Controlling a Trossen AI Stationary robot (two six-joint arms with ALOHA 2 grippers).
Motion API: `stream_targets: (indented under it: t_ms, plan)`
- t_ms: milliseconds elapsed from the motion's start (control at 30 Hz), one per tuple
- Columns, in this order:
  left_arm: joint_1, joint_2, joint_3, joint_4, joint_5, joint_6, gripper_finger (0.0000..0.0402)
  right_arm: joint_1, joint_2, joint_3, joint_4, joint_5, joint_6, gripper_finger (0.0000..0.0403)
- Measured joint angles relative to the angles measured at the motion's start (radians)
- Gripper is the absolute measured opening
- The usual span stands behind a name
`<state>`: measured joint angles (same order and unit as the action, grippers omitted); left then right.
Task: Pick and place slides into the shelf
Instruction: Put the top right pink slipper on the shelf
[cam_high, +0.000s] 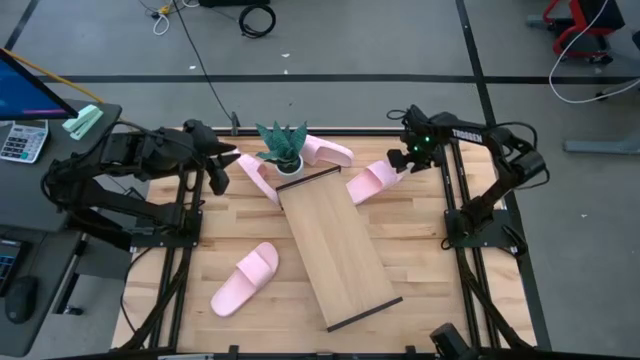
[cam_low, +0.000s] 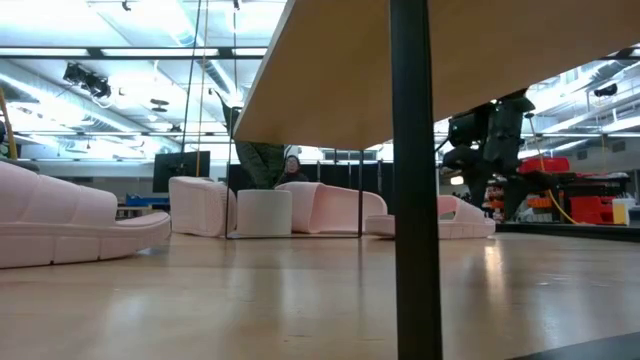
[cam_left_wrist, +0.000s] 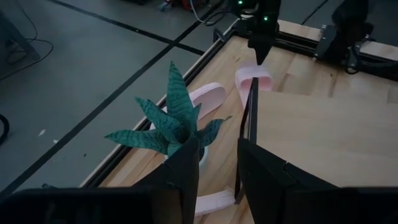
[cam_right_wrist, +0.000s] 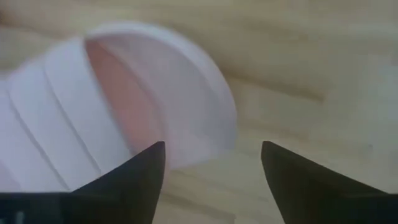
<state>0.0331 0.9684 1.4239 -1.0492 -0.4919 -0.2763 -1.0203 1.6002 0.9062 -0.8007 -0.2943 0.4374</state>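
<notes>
Right gripper (cam_high: 403, 158) jaws spread wide, nothing between them, one slide (cam_right_wrist: 118, 106) just ahead of the tips beside the shelf (cam_high: 335, 245), likely lining up a grab; left gripper (cam_high: 222, 172) part-open, empty, near the plant (cam_left_wrist: 171, 121).

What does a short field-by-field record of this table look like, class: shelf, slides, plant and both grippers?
shelf: light-wood board lying slantwise across the table, nothing on it
slides: four, all on the tabletop; one left of the board, one by its far right corner, two near the plant
plant: green potted plant at the board's far end
left gripper: beside the slide left of the plant, holding nothing visible
right gripper: open, above the far-right slide
</notes>
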Motion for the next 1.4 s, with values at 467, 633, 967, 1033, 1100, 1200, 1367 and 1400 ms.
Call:
stream_targets:
  t_ms: [467,633,967,1033,1100,1200,1367,1400]
  plan:
    - [0.005,0.0,0.0,0.0,0.0,0.0,0.0113,0.001,-0.041,-0.042,0.13,0.017,0.173,0.0269]
    - [0.005,0.0,0.0,0.001,0.0,-0.001,0.0118,0.029,-0.041,-0.043,0.129,0.059,0.203,0.0265]
    - [0.005,0.0,0.0,0.001,0.0,-0.001,0.011,0.044,-0.04,-0.042,0.128,0.129,0.325,0.0261]
    - [0.005,0.0,0.0,0.001,0.0,-0.001,0.0111,0.05,-0.032,-0.042,0.128,0.13,0.345,0.0258]
    - [0.005,0.0,0.0,0.001,0.0,-0.001,0.0113,0.057,-0.02,-0.042,0.123,0.131,0.357,0.0254]
    - [0.005,0.0,0.0,0.001,0.0,-0.001,0.0114,0.079,0.008,-0.042,0.125,0.13,0.371,0.0248]
    - [0.005,0.0,0.0,0.001,0.0,-0.001,0.011,0.109,0.023,-0.042,0.176,0.131,0.37,0.0245]
    - [0.005,0.0,0.0,0.001,0.0,-0.001,0.0111,0.113,0.023,-0.042,0.194,0.132,0.371,0.0245]
